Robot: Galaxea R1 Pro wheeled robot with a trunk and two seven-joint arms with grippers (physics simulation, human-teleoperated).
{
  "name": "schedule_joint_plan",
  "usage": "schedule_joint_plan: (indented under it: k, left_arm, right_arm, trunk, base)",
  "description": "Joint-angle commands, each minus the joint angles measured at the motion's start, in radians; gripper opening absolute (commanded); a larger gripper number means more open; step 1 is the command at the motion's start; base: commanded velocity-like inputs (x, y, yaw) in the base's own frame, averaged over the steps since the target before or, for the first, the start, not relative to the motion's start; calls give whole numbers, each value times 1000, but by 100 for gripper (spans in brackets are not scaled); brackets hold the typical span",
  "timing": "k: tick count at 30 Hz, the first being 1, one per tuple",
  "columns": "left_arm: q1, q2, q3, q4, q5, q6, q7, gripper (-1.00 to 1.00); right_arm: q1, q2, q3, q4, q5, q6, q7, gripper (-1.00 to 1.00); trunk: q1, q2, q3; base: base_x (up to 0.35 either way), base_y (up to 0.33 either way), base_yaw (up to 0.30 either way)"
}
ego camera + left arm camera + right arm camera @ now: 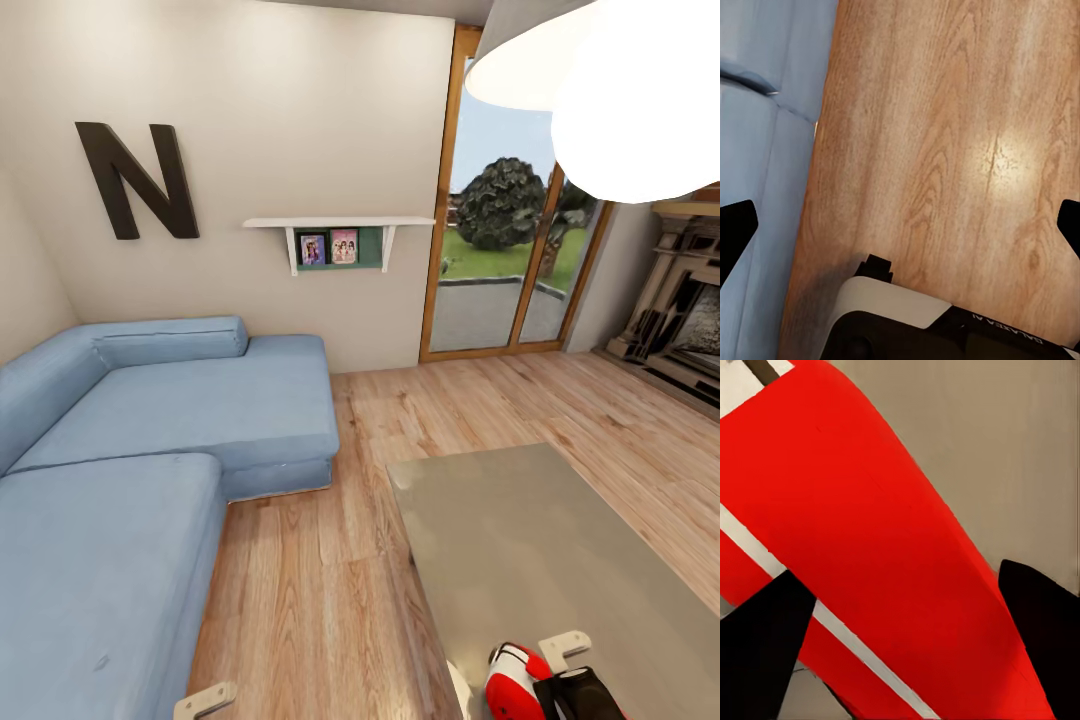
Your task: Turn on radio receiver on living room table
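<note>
The right gripper (900, 652), jaws spread wide, hangs right over the red radio receiver (862, 547), which sits at the near edge of the grey-beige worktop (540, 540). The left gripper (900, 225) is also spread wide, above the wood floor (945, 135) beside the blue sofa (150, 420); farther off are the black N (138, 180) and glass doors (500, 260)

Bright, even daylight comes through the glass doors (500, 260); an overhead lamp (620, 80) is blown out to pure white. The glossy tabletop (540, 540) carries a soft sheen, and the wood floor (945, 150) shows a pale glare patch. Straight lines lean at the head view's edges
</note>
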Motion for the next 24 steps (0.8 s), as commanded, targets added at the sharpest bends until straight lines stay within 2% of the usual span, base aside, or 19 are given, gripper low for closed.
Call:
schedule_joint_plan:
  k: [1,20,24]
  left_arm:
    - [0,0,0,0,0,0,0,100]
    - [0,0,0,-1,1,0,0,100]
    - [0,0,0,-3,2,2,2,100]
  right_arm:
    - [0,0,-1,0,-12,-1,2,-100]
    - [0,1,-1,0,-12,-1,2,-100]
    - [0,1,-1,0,-12,-1,4,-100]
  trunk:
    - [0,0,0]
    - [0,0,0]
    - [-15,28,12]
  base:
    - [0,0,0]
    - [0,0,0]
    - [0,0,0]
